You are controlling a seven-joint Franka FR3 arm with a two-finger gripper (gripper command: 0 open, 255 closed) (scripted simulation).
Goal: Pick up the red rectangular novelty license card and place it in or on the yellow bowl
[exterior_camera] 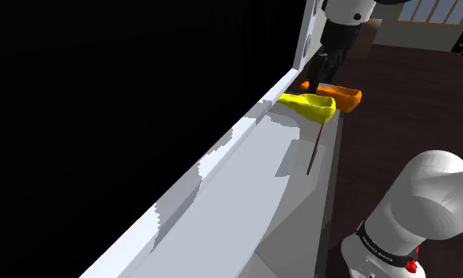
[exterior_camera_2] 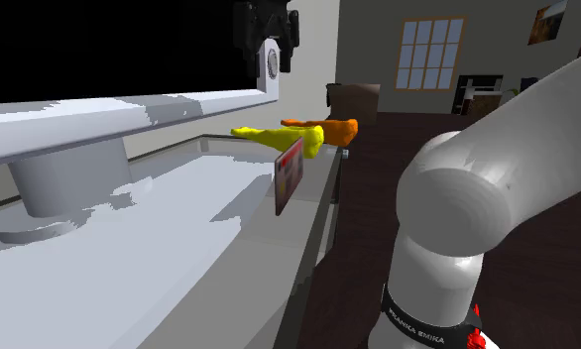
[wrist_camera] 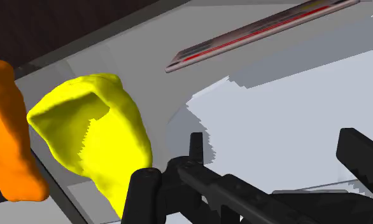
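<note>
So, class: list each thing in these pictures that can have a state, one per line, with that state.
claw: open, holding nothing.
card: standing on its edge, not held.
yellow bowl: empty, card not in it.
orange bowl: sits beside the yellow bowl.

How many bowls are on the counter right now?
2. The yellow bowl sits past the upright card on the counter; the orange bowl is right beside it, toward the counter's edge. Others may be hidden.
</note>
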